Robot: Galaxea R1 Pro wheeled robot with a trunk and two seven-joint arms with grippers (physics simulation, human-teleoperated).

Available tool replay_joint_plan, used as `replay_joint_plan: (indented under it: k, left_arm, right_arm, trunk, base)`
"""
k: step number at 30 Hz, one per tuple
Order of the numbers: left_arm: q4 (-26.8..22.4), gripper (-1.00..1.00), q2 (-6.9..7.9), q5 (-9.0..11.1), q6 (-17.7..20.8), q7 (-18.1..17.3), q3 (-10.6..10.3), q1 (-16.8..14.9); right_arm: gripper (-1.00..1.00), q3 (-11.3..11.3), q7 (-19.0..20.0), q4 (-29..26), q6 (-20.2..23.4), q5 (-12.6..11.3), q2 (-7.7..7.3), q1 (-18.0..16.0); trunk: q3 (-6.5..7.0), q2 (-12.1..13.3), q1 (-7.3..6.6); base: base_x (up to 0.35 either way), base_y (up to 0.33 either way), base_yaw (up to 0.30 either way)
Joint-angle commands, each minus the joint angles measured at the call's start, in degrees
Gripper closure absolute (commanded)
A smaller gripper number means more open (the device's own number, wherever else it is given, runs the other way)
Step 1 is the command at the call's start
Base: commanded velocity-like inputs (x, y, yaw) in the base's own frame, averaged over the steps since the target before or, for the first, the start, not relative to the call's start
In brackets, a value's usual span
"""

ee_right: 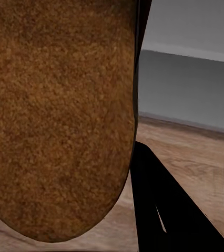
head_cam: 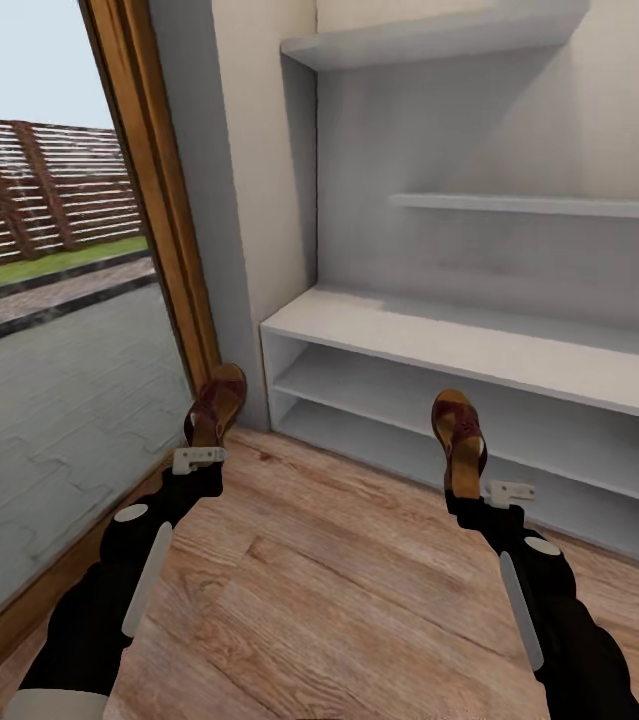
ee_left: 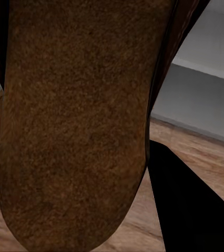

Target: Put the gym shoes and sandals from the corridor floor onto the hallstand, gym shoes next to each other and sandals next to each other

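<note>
Before hallstand (head_cam: 479, 350): two sandals (head_cam: 217, 402) (head_cam: 459, 440), one per tool (head_cam: 199, 458) (head_cam: 479, 490).

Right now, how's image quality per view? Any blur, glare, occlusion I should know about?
Head view: even, soft light, no glare, faint shading under the hallstand top; both sandals read clearly, one in the left gripper, one in the right gripper. Left wrist view: the left sandal is close and grainy, blocking most of the frame. Right wrist view: the same with the right sandal; floor slightly soft.
</note>
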Motion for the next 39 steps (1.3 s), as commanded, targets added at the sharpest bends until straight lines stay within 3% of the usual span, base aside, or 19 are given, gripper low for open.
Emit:
replay_joint_plan:
  k: [1, 8, 26, 39]
  left_arm:
    - [-0.08, 1.00, 0.01, 0.38, 0.31, -0.10, 0.04, -0.01]
    - [-0.06, 1.00, 0.01, 0.35, 0.31, -0.10, 0.04, -0.01]
    - [-0.03, 1.00, 0.01, 0.41, 0.31, -0.10, 0.03, -0.01]
    - [-0.03, 1.00, 0.01, 0.41, 0.31, -0.10, 0.04, -0.01]
  right_arm:
    - [1.00, 0.00, -0.11, -0.09, 0.38, -0.14, 0.00, -0.04]
    - [1.00, 0.00, -0.11, -0.09, 0.37, -0.14, 0.00, -0.04]
    - [1.00, 0.00, -0.13, -0.09, 0.38, -0.14, 0.00, -0.04]
    - [1.00, 0.00, -0.13, -0.09, 0.38, -0.14, 0.02, -0.04]
  trunk:
    - [-0.05, -0.02, -0.01]
    - [-0.05, -0.02, -0.01]
    - [-0.05, -0.02, -0.01]
    - [-0.05, -0.02, -0.01]
  base:
    - [0.000, 0.305, -0.256]
    - [0.000, 0.246, -0.256]
    - [0.000, 0.016, -0.256]
    - [0.000, 0.143, -0.256]
